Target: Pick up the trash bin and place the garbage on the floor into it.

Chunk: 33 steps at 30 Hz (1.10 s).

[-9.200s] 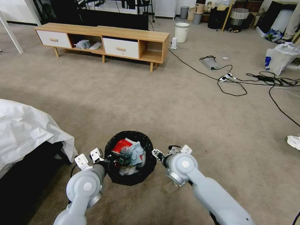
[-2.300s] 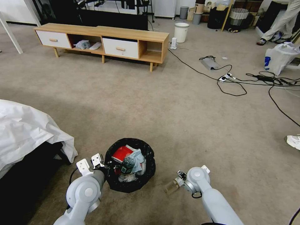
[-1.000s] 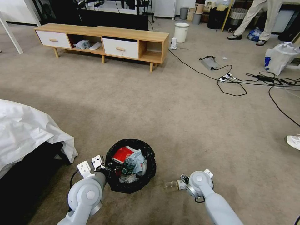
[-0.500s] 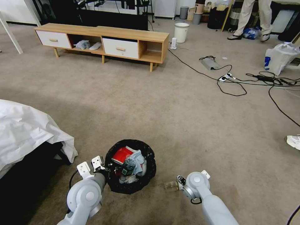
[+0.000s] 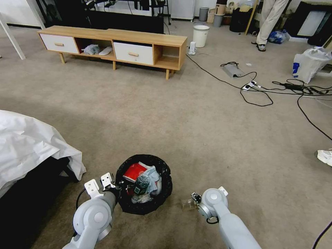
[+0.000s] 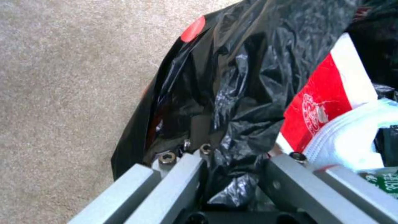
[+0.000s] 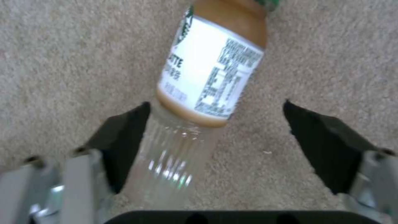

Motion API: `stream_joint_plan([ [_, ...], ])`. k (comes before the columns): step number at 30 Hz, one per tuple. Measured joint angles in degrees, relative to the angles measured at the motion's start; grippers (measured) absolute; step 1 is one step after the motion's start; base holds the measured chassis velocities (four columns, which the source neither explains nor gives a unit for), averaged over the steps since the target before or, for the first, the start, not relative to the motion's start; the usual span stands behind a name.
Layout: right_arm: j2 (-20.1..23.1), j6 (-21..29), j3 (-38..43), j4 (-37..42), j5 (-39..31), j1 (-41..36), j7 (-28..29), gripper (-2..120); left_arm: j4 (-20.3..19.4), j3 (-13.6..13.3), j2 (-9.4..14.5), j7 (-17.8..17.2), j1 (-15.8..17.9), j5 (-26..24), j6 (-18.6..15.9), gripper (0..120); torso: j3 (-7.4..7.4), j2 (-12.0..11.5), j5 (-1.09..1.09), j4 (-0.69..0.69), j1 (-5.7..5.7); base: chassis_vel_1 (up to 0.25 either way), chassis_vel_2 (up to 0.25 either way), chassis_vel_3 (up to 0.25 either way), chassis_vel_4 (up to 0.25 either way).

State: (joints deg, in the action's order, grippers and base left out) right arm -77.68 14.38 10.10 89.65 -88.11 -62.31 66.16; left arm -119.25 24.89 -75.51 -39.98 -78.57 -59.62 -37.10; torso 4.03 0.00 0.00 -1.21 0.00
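The trash bin (image 5: 162, 193), lined with a crinkled black bag, sits low on the floor (image 5: 193, 131) in the head view. Inside it lie a red wrapper (image 5: 134, 171), bluish tissues (image 5: 154, 175) and a green-labelled bottle (image 5: 141, 184). My left gripper (image 5: 116, 188) is shut on the bin's near-left rim; in the left wrist view the black bag (image 6: 232, 93) is pinched between its fingers (image 6: 178, 174). A clear bottle (image 5: 187, 204) with a white label lies on the carpet to the bin's right. My right gripper (image 7: 215, 105) is open around this bottle (image 7: 207, 77), whose clear base touches one black pad (image 7: 122, 140).
A bed with a white sheet (image 5: 27, 145) stands close on the left. A low wooden cabinet (image 5: 114, 45) lines the back, with a white bucket (image 5: 200, 34) beyond it. Black cables and a power strip (image 5: 256, 86) cross the right side near a white plastic bag (image 5: 309, 64).
My right arm has come down from beside the bin's rim to the bottle on the carpet and edged slightly left over the last second. The left gripper keeps its hold on the bin.
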Motion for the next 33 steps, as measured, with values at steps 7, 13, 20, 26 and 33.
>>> stream_joint_plan([
  [7, 0.0, 0.0, -0.3, -0.1, -0.1, 0.3, -0.1, 55, 0.3, 0.0, -0.1, 0.0, 0.3, 0.0, 0.0, 0, 0.0, 0.0, 0.0, 0.0, 0.0, 0.0, 0.0, 0.0, 0.0],
  [13, -0.1, 0.0, -0.4, -0.3, 0.0, 0.7, -0.3, 35, 0.5, 0.0, -0.2, 0.1, 0.4, 0.0, 0.2, 0, 0.0, 0.0, 0.0, -0.01, 0.0, 0.0, 0.0, 0.0, 0.0],
  [20, 0.0, 0.0, -0.6, -0.4, 0.0, 0.7, -0.5, 22, 0.5, -0.1, -0.4, 0.1, 0.4, 0.0, 0.2, 0, 0.0, 0.0, -0.01, -0.01, 0.0, 0.0, 0.0, 0.0, 0.0],
  [26, 0.4, 0.0, -1.0, 0.0, -0.1, 0.7, -0.5, 16, 0.4, -0.3, -0.4, 0.1, 0.4, 0.0, 0.2, 0, 0.01, 0.0, 0.01, -0.01, 0.0, 0.0, 0.0, 0.0, 0.0],
  [33, 1.3, -0.2, -1.5, 1.2, -0.5, 0.7, -0.5, 16, 0.3, -0.4, -0.5, 0.0, 0.4, 0.0, 0.1, 0, 0.02, 0.0, 0.02, 0.0, 0.0, 0.0, 0.0, 0.0, 0.0],
])
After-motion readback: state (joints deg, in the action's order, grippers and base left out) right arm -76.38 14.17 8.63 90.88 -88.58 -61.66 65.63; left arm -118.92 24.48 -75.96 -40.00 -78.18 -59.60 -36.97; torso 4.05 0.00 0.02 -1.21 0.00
